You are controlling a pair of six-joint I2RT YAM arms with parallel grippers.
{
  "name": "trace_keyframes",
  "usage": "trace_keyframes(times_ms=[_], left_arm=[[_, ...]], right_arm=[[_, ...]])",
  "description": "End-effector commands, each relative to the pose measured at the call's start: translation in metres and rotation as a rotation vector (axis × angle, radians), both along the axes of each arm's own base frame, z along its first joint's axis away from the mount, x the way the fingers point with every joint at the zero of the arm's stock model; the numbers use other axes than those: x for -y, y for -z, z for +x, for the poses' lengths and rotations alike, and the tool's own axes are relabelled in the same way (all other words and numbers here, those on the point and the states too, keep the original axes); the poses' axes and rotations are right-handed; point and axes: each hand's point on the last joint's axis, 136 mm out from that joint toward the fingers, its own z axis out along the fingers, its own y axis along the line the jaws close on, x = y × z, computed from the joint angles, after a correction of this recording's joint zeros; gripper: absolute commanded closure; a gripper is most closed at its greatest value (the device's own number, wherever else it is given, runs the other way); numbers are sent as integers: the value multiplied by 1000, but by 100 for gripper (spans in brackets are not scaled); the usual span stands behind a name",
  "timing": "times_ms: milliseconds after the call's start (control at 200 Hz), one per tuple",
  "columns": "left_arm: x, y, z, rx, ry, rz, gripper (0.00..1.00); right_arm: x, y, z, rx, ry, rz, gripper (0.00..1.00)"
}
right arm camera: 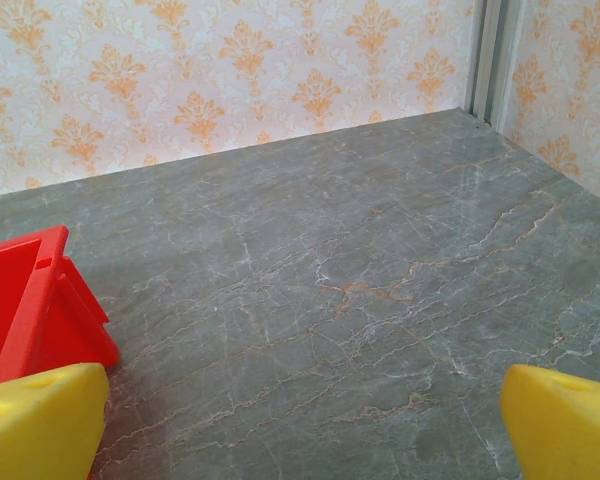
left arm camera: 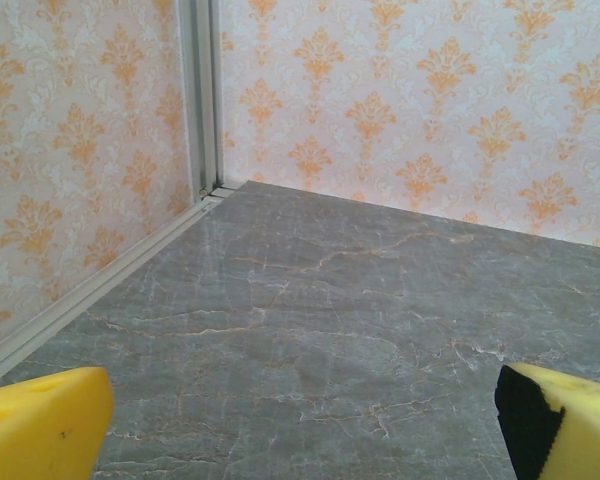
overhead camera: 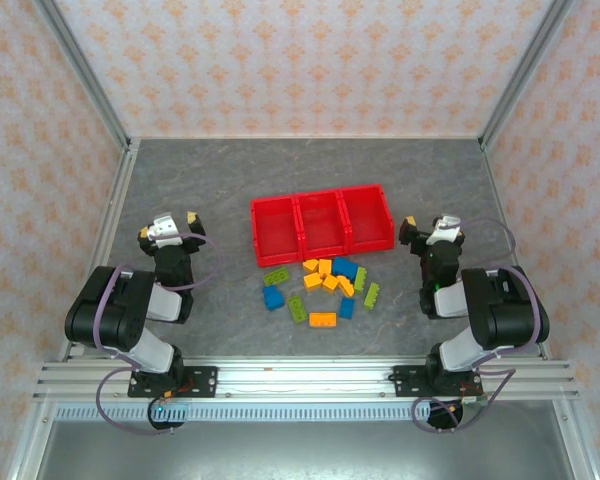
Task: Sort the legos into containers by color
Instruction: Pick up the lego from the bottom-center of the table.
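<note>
My left fingers (overhead camera: 168,226) and right fingers (overhead camera: 430,228) both stand wide apart over the desk (overhead camera: 210,190). The three joined red bins (overhead camera: 320,225) show bare floors. The legos (overhead camera: 330,283) lie scattered on the desk just in front of them, between my arms.

Red containers (overhead camera: 346,222), orange-yellow, blue, green legos (overhead camera: 330,282)

Lab test cell, wallpapered panels (overhead camera: 280,60), aluminium frame (overhead camera: 300,380)

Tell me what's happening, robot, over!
Left hand open, right hand open, both empty. Legos loose in front of red bins. Bins empty. Nothing in the way.
</note>
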Motion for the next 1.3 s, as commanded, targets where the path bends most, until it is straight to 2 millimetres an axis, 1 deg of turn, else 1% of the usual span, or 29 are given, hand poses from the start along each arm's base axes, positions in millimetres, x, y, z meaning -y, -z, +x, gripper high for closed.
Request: trace_keyframes(times_ms=[0, 501, 521, 546, 566, 576, 606, 626, 651, 661, 666, 696, 716, 741, 766, 786, 826, 896, 906, 956, 1021, 1066, 1101, 1181, 1246, 1296], left_arm=[[1, -1, 2, 7, 12, -15, 0], [1, -1, 2, 5, 11, -15, 0], [1, -1, 2, 5, 11, -14, 0], [1, -2, 1, 9, 10, -10, 0], [2, -6, 1, 21, 9, -2, 0], [2, -8, 0, 24, 3, 2, 0], [2, -16, -4, 29, -35, 21, 0], [4, -24, -7, 36, -61, 36, 0], [9, -35, -10, 37, -73, 61, 0], [11, -38, -10, 34, -72, 71, 0], [12, -40, -11, 35, -71, 73, 0], [19, -54, -11, 47, -63, 72, 0], [22, -64, -11, 69, -57, 44, 0], [24, -75, -11, 89, -48, -10, 0], [26, -86, -10, 112, -42, -82, 0], [26, -94, -10, 125, -42, -140, 0], [29, -107, -10, 139, -29, -239, 0], [40, -127, -10, 118, 34, -340, 1], [42, -130, -11, 113, 43, -351, 0], [51, -136, -14, 64, 92, -394, 1], [66, -139, -19, -27, 168, -431, 0], [77, -135, -25, -97, 225, -443, 1], [84, -131, -31, -150, 262, -452, 1], [99, -112, -46, -258, 348, -447, 1], [104, -93, -60, -343, 379, -439, 1], [105, -80, -69, -402, 385, -446, 1]], right_arm=[[6, -12, 5, 37, 29, 20, 0], [6, -12, 5, 38, 31, 19, 0], [10, -15, 3, 49, 59, 20, 0], [21, -21, -2, 73, 147, 27, 0], [30, -26, -9, 89, 224, 32, 0], [31, -25, -11, 82, 232, 33, 0], [34, -35, -17, 112, 257, 29, 0], [41, -41, -23, 118, 326, 35, 0], [53, -44, -32, 96, 432, 58, 0], [58, -44, -35, 89, 474, 89, 0], [59, -49, -35, 104, 492, 112, 0], [72, -44, -43, 56, 593, 195, 0], [79, -50, -49, 58, 640, 264, 0], [83, -53, -52, 49, 659, 336, 0], [83, -57, -52, 44, 640, 396, 0], [80, -61, -51, 41, 607, 432, 0], [68, -71, -48, 49, 512, 479, 0], [42, -89, -45, 47, 347, 543, 0], [39, -89, -45, 35, 329, 549, 0], [24, -98, -45, -11, 251, 579, 0], [8, -98, -50, -115, 195, 615, 0], [-5, -95, -53, -187, 141, 635, 2], [-14, -88, -58, -255, 107, 650, 4], [-37, -72, -72, -389, 23, 692, 10], [-54, -54, -88, -496, -2, 729, 12], [-64, -39, -102, -573, -13, 725, 14]])
